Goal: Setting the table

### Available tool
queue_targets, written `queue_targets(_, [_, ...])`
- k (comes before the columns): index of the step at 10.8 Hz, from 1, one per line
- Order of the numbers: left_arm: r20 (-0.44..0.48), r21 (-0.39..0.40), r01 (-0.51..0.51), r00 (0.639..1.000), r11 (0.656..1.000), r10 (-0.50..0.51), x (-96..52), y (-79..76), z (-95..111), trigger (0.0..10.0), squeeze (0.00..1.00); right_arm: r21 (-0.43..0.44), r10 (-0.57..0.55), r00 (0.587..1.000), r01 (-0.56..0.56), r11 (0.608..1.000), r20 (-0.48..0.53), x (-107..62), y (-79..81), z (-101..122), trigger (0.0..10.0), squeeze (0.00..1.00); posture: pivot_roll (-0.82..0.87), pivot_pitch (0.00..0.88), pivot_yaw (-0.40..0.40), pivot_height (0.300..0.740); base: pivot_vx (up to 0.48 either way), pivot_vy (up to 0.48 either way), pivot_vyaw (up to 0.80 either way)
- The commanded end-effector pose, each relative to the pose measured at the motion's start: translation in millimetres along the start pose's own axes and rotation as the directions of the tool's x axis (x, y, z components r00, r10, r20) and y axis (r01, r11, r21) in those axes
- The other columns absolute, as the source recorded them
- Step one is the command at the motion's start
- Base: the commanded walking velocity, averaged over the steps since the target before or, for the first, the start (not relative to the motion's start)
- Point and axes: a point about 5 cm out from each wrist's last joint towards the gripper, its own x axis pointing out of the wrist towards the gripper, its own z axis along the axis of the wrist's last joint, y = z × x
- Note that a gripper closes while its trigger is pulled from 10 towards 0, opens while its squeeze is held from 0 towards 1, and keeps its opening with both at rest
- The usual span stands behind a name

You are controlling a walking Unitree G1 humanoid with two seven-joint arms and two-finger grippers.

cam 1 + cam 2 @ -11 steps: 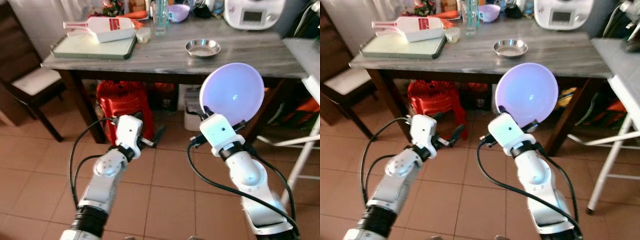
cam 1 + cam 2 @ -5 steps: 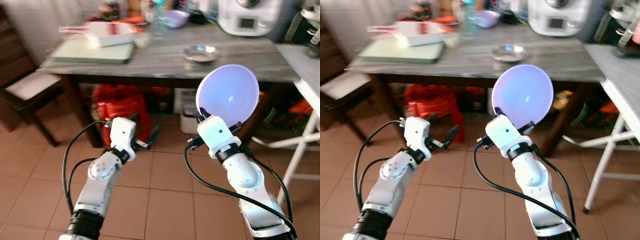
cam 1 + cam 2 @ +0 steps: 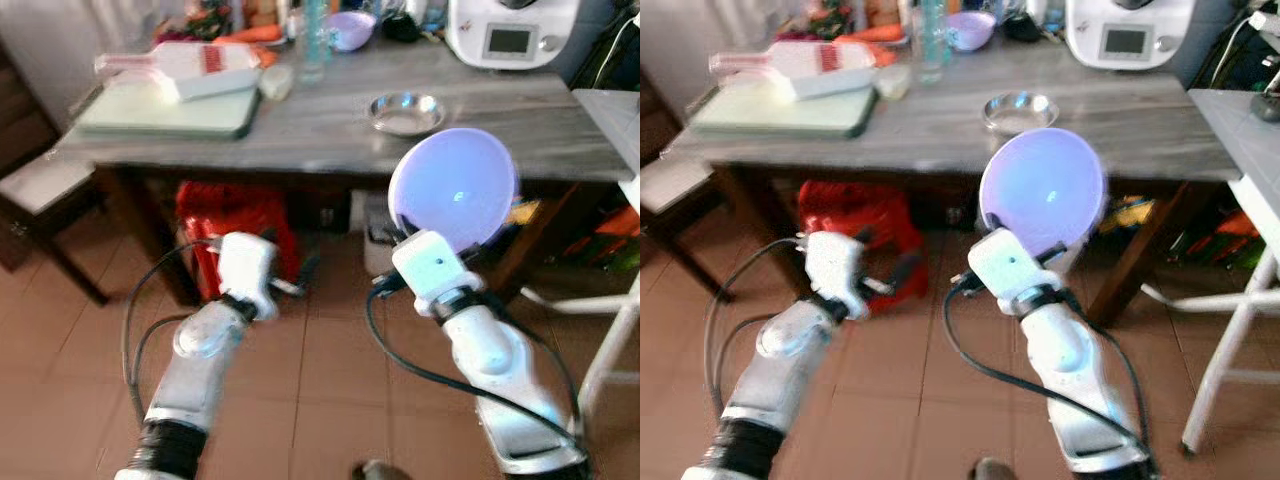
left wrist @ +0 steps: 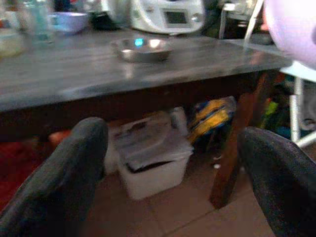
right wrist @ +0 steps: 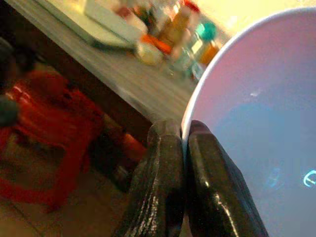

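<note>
My right gripper (image 5: 185, 143) is shut on the lower rim of a large lavender bowl (image 3: 455, 190). The bowl stands nearly upright, hollow toward me, in front of the grey wooden table's (image 3: 330, 130) near edge. The rim sits pinched between the two black fingers (image 5: 165, 168). My left gripper (image 4: 173, 163) is open and holds nothing. It hovers just above tabletop height in front of the table, left of the bowl. A small steel dish (image 3: 405, 112) sits on the tabletop just beyond the bowl.
On the table are a green tray (image 3: 165, 110) with a white bottle (image 3: 190, 65), a glass (image 3: 313, 45), a small lavender bowl (image 3: 352, 28) and a white appliance (image 3: 510, 30). Below it stand a red stool (image 3: 235, 215) and a plastic box (image 4: 148, 168). A chair (image 3: 40, 190) stands left and a white stand (image 3: 615, 110) right.
The whole picture has shifted and blurred as the camera moved; the table looks slightly nearer. The right gripper keeps the bowl, the left stays open.
</note>
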Motion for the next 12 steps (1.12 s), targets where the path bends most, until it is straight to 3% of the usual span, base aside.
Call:
queue_targets(1, [0.002,0.018,-0.01,1.0,1.0,0.01,-4.2,8.1,4,10.0,0.0,0.011,-0.006,0.999,0.006,1.0,0.047,1.4,0.2,11,10.0,0.0,-0.12,0.11,0.021,0.74,0.454,0.0,0.0])
queue_targets(8, [0.011,-0.015,0.039,0.999,0.999,-0.038,-4.2,-1.1,5,10.0,0.0,0.009,-0.022,0.999,0.021,1.0,0.038,1.7,-2.3,10,10.0,0.0,-0.12,0.111,0.022,0.74,0.454,0.0,0.0])
queue_targets(10, [0.077,-0.035,0.074,0.995,0.997,-0.071,-0.9,-7.2,20,10.0,0.0,0.012,-0.024,0.999,0.023,1.0,0.041,2.6,-3.3,10,10.0,0.0,-0.12,0.112,0.02,0.74,0.459,0.0,-0.79])
queue_targets(12, [0.11,-0.037,0.1,0.989,0.994,-0.095,0.7,-13.3,31,10.0,0.0,0.009,-0.025,0.999,0.024,1.0,0.04,1.8,-4.3,9,10.0,0.0,-0.12,0.113,0.019,0.74,0.465,0.0,0.0])
